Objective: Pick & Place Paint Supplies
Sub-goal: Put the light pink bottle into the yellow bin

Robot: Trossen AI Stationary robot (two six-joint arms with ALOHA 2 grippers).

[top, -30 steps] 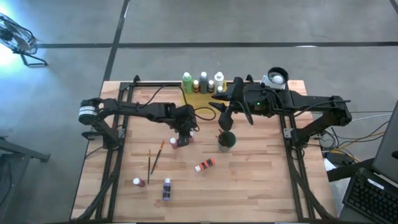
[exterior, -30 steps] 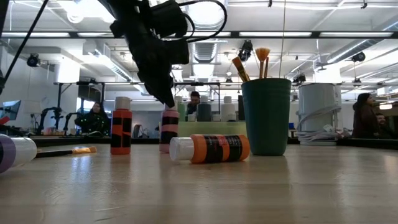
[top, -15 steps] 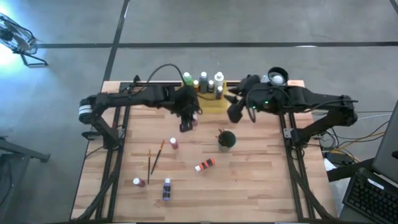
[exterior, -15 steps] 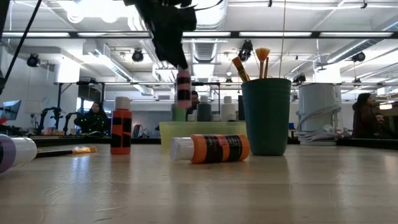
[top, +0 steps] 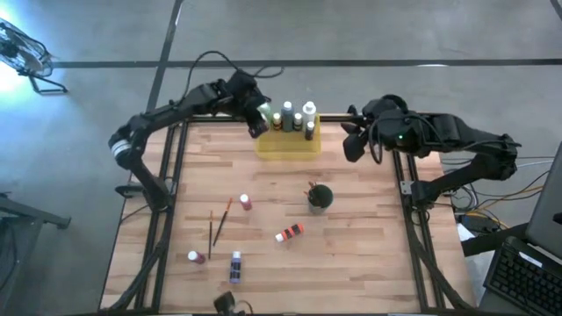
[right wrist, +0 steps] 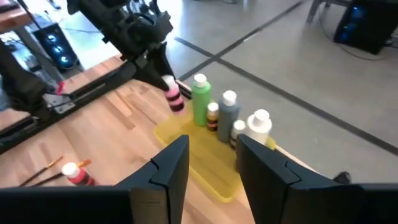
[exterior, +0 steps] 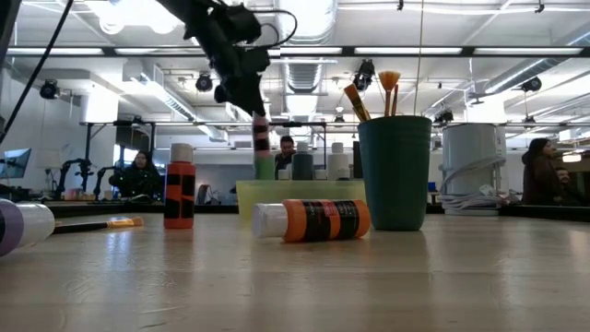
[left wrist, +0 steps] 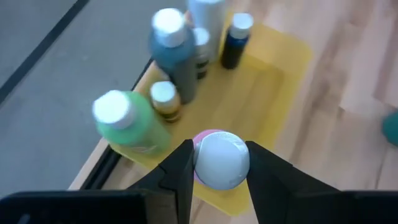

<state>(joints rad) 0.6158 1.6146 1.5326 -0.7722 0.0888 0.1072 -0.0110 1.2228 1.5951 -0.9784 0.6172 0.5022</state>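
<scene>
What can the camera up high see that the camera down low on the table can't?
Only the high view shows the right gripper hanging empty beside the yellow tray.

Only the low view shows the room behind, with people sitting far off.

Both show the left gripper holding the pink bottle above the tray, the green cup with brushes in it, and the orange bottle lying on its side.
</scene>
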